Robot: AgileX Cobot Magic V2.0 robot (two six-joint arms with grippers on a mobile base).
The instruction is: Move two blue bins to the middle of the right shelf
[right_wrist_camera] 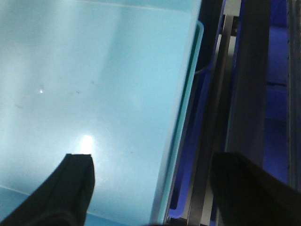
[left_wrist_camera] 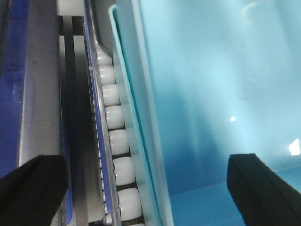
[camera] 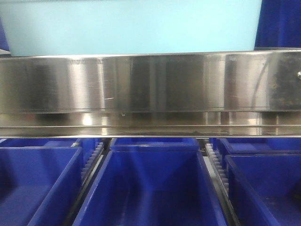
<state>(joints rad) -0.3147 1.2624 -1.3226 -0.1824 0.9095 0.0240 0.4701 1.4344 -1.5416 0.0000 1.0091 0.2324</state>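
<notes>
Upper bin (camera: 131,26) sits above rail (camera: 150,84), lower bins (camera: 150,188) beneath.

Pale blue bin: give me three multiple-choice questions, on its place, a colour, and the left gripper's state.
1. Front view, the pale blue bin sits: A below the steel rail; B above it; C beside it.
2. The rollers beside it are: A white; B red; C black.
3. The left gripper is: A shut; B unseen; C open astride the bin's wall.
Answers: B, bin shows over rail; A, white rollers line its side; C, jaws wide apart, wall between.
</notes>
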